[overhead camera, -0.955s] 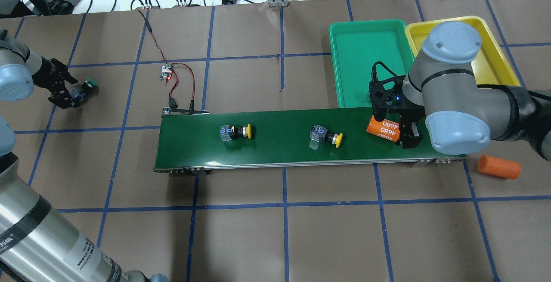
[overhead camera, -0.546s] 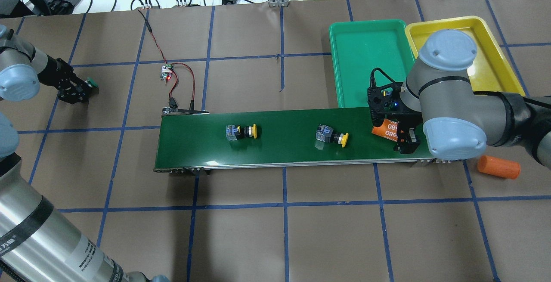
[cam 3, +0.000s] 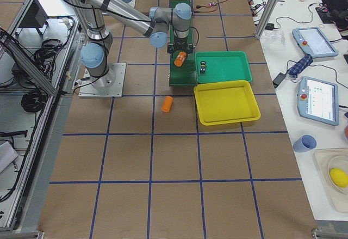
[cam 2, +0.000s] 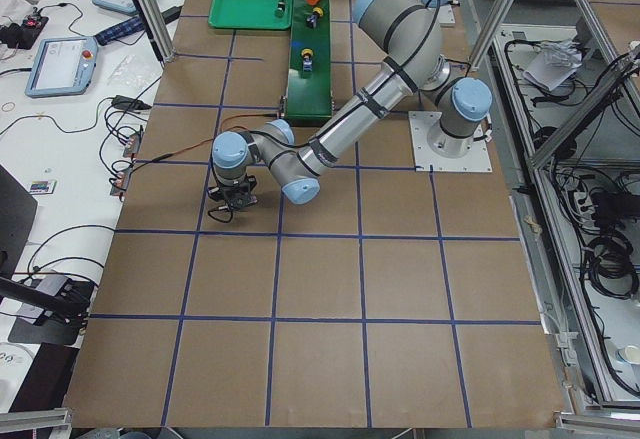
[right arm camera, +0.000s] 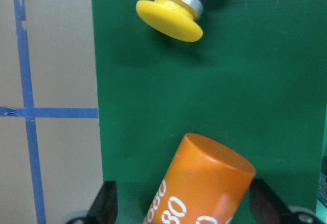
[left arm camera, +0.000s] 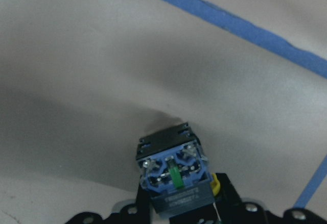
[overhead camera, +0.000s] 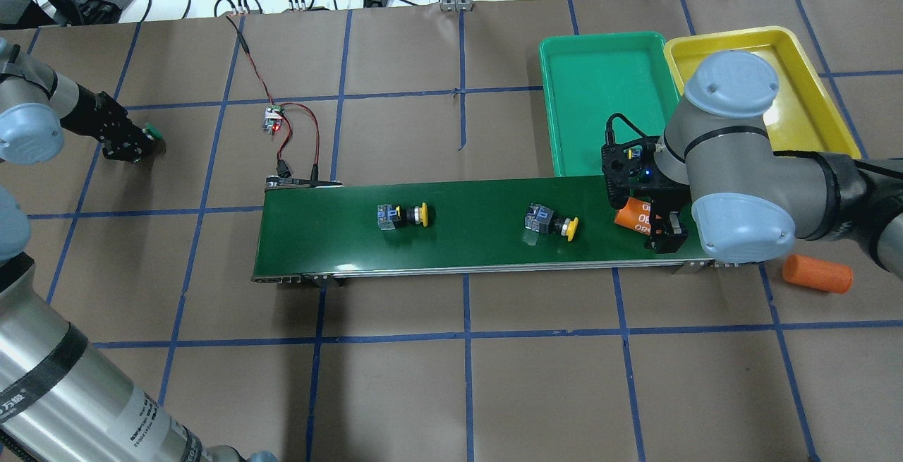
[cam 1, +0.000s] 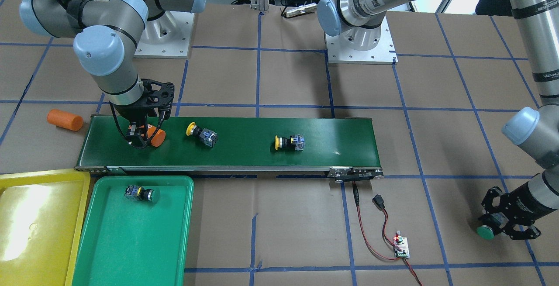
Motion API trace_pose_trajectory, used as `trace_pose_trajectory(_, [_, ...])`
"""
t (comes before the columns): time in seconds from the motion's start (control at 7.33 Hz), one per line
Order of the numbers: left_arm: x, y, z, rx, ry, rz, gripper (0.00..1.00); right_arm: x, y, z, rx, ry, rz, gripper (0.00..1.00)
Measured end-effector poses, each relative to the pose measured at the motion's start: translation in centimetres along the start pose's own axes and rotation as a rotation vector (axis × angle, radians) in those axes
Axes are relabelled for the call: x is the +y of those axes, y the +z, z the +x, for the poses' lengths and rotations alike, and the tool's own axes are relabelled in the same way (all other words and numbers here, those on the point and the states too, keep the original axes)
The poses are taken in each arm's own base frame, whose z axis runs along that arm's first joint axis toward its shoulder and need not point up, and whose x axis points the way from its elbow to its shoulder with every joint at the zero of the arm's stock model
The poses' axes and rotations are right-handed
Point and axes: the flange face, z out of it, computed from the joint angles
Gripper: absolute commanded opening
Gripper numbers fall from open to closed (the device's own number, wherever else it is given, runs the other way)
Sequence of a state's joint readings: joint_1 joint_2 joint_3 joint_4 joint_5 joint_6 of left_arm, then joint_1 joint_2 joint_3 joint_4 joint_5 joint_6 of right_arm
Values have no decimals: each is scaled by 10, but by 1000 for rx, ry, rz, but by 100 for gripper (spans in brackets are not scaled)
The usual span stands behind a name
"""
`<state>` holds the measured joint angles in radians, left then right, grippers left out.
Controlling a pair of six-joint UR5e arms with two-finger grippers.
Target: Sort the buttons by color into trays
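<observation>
Your right tool (cam 1: 139, 137) gapes around the orange cylinder (cam 1: 156, 137), probably to clear it; your left tool (cam 1: 492, 224) clamps a green button (cam 1: 485, 232).

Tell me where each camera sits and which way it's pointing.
Front: across the table, facing the robot; left arm, right arm, bases.
Overhead: behind the robot, down on the belt; both arms.
Left side: table's end, looking along it; left arm nearest.
Right side: opposite end; right arm nearest.
Left wrist: a green button in the left gripper.
Right wrist: an orange cylinder between its fingers.
Shared: front and overhead both show the belt.
</observation>
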<state>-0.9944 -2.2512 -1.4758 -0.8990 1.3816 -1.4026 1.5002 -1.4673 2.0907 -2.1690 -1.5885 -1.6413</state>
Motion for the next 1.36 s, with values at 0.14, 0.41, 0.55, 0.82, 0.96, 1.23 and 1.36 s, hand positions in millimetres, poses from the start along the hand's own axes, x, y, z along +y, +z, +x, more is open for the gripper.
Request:
trace_pose_trajectory(0.14, [7, -13, -2, -5, 19, -5, 12, 0, 2, 0, -5, 0, 0, 92])
trace_pose_trajectory(0.41, [46, -46, -28, -32, 122, -18, 12, 0, 4, 1, -8, 0, 0, 92])
trace_pose_trajectory(0.55, [78, -56, -58, -53, 188, -26, 12, 0, 4, 1, -8, -1, 0, 92])
trace_pose_trajectory(0.82, [129, -72, -126, -83, 322, -42, 12, 0, 4, 1, -9, -1, 0, 92])
trace_pose_trajectory(0.96, [158, -79, -158, -91, 389, -46, 12, 0, 4, 1, -9, -1, 0, 92])
trace_pose_trajectory(1.23, [229, -78, -223, -121, 538, -56, 15, 0, 4, 1, -8, -1, 0, 92])
trace_pose_trajectory(1.36, [251, -78, -248, -134, 586, -59, 24, 0, 4, 1, -8, -1, 0, 92])
